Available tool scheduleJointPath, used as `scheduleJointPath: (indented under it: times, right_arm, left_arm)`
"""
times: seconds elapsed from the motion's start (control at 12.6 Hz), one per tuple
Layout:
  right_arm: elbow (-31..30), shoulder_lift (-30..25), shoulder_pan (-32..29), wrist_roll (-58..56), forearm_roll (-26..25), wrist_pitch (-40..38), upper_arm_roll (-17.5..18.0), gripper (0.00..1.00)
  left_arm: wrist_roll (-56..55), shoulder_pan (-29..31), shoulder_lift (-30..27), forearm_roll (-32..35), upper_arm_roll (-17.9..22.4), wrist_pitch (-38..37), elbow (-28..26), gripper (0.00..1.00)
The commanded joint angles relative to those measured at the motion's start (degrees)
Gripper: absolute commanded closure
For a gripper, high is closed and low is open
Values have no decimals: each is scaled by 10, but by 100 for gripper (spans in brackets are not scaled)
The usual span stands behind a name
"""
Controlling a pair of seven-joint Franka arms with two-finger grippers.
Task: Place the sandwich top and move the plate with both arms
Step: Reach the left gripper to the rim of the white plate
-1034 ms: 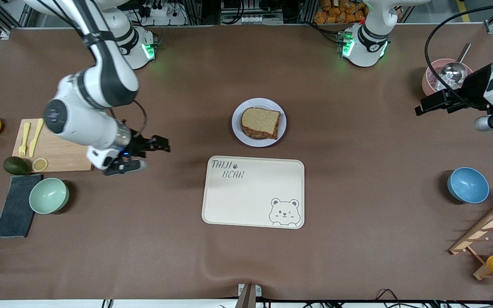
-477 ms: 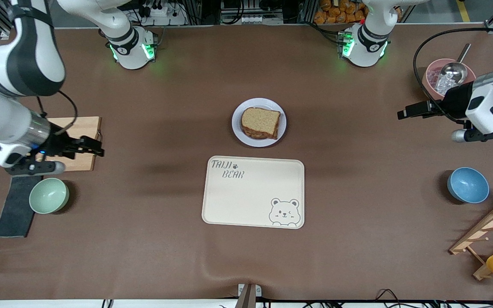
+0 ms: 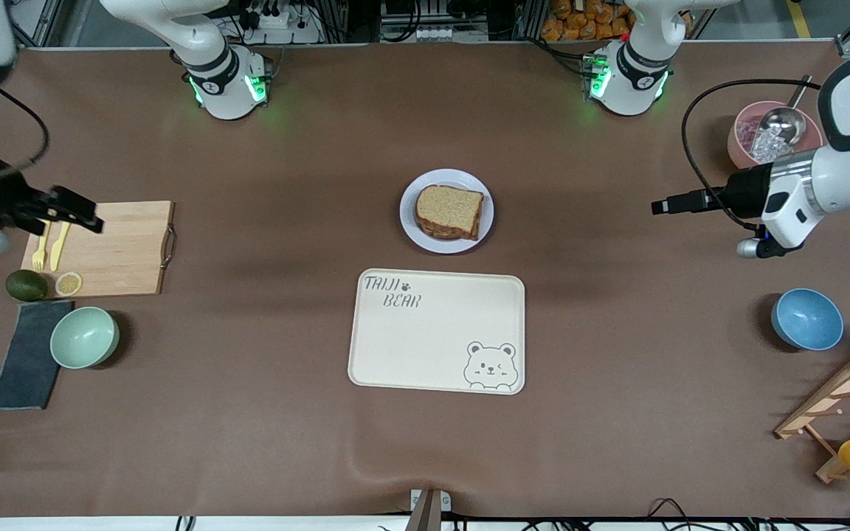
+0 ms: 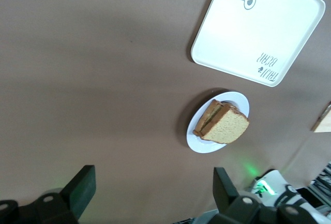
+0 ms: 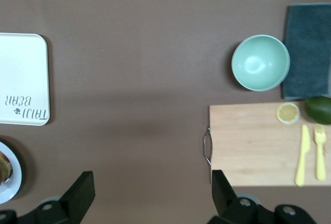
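**Operator:** What has just changed?

**Me:** My right arm has swung out from the middle. My right gripper (image 3: 74, 212) now hangs over the pale wooden cutting board (image 3: 111, 251), fingers apart and empty. My left gripper (image 3: 662, 206) hangs over bare brown table (image 3: 617, 369) between the round lavender-white plate (image 3: 409, 223) and the pink bowl with a metal scoop (image 3: 746, 140), fingers apart too.

**Operator:** And the task?

**Me:** The square brown bread slice, the sandwich top (image 3: 449, 207), already lies on the stack on the plate. I judge the two-arm plate move remains.

**Operator:** Room?

**Me:** The plate's rim is free all round. The cream bear-printed tray (image 3: 432, 339) lies just nearer the front camera than the plate, apart from it.
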Motion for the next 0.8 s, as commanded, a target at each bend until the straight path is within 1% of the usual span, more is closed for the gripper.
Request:
scheduleJointPath:
  times: [0.0, 0.16, 0.32, 0.4, 0.48, 0.56, 0.64, 0.72]
  right_arm:
    - [31, -13, -54, -25, -13, -48, 40, 0]
    - [28, -26, -79, -85, -13, -63, 47, 0]
    - [29, -28, -87, -85, -13, -73, 48, 0]
    - [28, -32, -95, -79, -13, -79, 56, 0]
    - [28, -38, -98, -60, -13, -88, 58, 0]
    - [28, -40, -97, -18, -12, -89, 60, 0]
    - [28, -41, -96, 27, -12, -99, 70, 0]
    - [29, -44, -98, 48, -12, -113, 79, 0]
  left_arm:
    - [42, 7, -11, -60, -4, 40, -62, 0]
    - [72, 8, -10, -91, -4, 63, -95, 0]
    - [112, 8, -2, -130, -4, 64, -122, 0]
    - [144, 14, 1, -163, -4, 64, -138, 0]
    - [178, 23, 11, -187, -4, 62, -149, 0]
    - [211, 26, 20, -205, -4, 60, -155, 0]
    - [243, 27, 33, -217, -4, 58, -158, 0]
    - [274, 30, 43, -229, -4, 57, -165, 0]
